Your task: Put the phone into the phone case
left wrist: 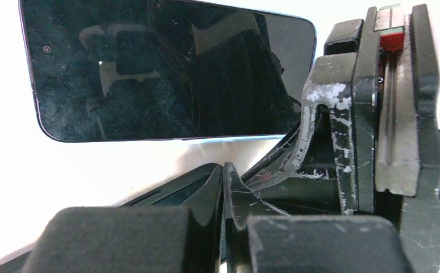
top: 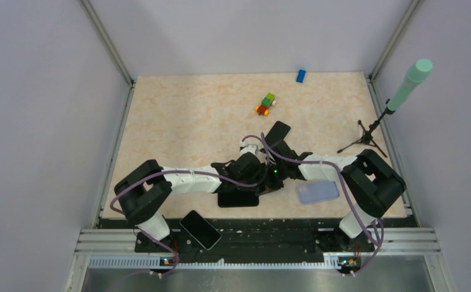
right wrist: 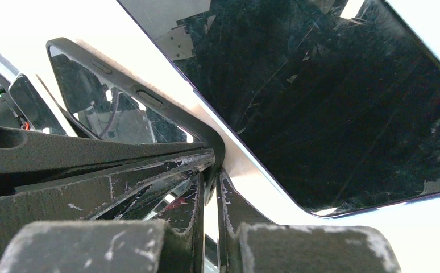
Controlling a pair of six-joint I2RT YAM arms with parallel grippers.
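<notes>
The phone (top: 239, 198) lies flat on the table with its dark screen up, just behind the black phone case. It also fills the top of the left wrist view (left wrist: 166, 74) and the right side of the right wrist view (right wrist: 331, 102). The black phone case (right wrist: 121, 114) lies on the table beside the phone. My right gripper (right wrist: 211, 176) is shut on the case's rim at a corner. From the other side my left gripper (left wrist: 224, 170) is shut on the case's thin edge (left wrist: 172, 190), and the right gripper's fingers (left wrist: 343, 131) stand close beside it.
A pale blue phone case (top: 317, 192) lies right of the grippers. A second phone (top: 199, 229) rests on the black base rail at the near edge. Coloured toy blocks (top: 266, 104), a blue block (top: 300, 75) and a tripod with a green-tipped microphone (top: 403, 91) stand farther back.
</notes>
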